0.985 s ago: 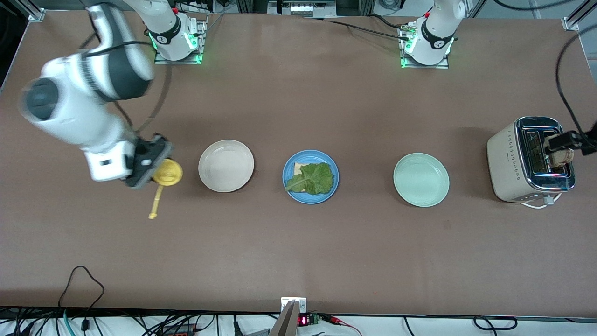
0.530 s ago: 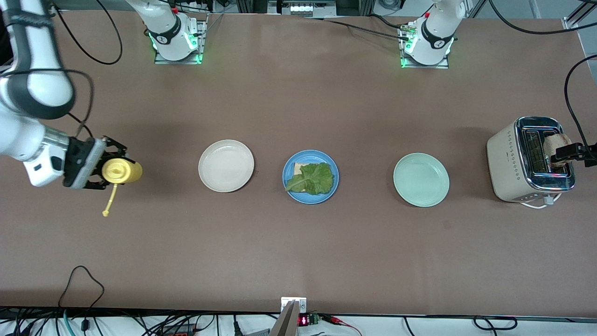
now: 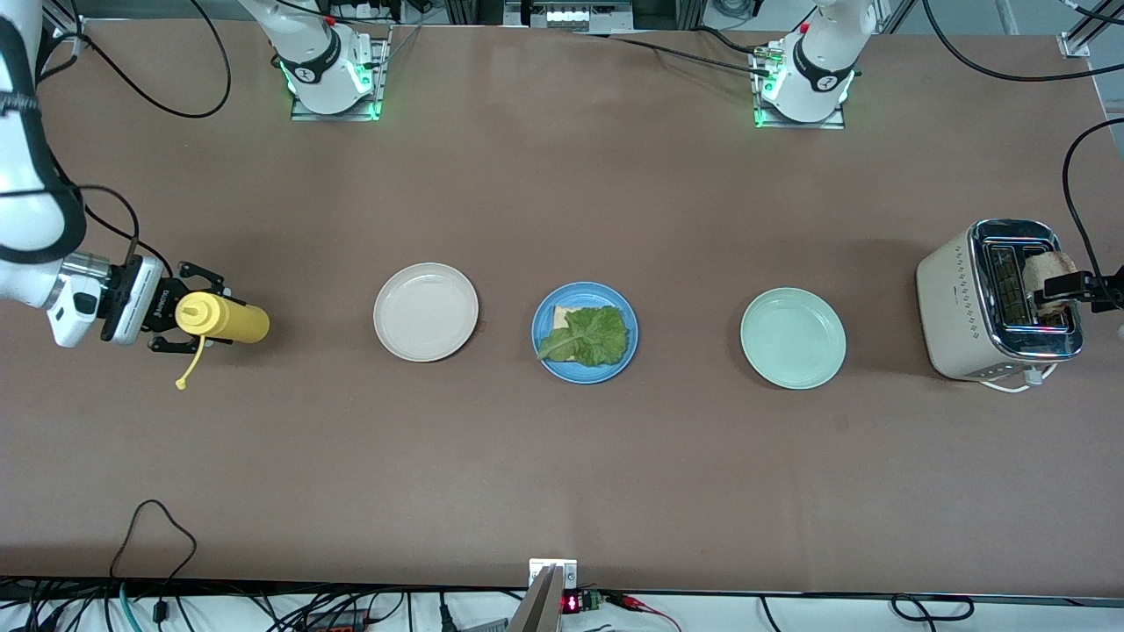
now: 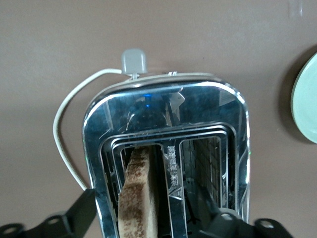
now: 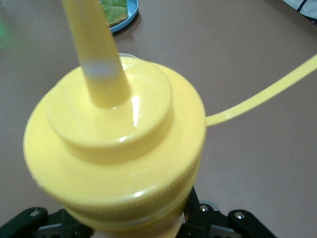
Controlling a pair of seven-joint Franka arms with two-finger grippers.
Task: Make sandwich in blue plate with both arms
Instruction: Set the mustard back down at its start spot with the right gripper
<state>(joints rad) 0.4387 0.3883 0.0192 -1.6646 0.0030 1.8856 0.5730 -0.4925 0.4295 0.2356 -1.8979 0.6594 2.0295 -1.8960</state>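
Note:
The blue plate sits mid-table and holds one toast slice under a green lettuce leaf. The plate also shows in the right wrist view. A second toast slice stands in a slot of the toaster, and it shows in the left wrist view. My left gripper is over that slot, open, with a finger on each side of the slice and gaps between. My right gripper is shut on a yellow squeeze bottle at the right arm's end.
A cream-white plate lies beside the blue plate toward the right arm's end. A mint-green plate lies between the blue plate and the toaster. The toaster's white cord loops beside it. The bottle's tethered cap hangs loose.
My right arm has carried the yellow bottle away from the cream plate toward the right arm's end of the table. My left gripper has shifted slightly over the toaster slot.

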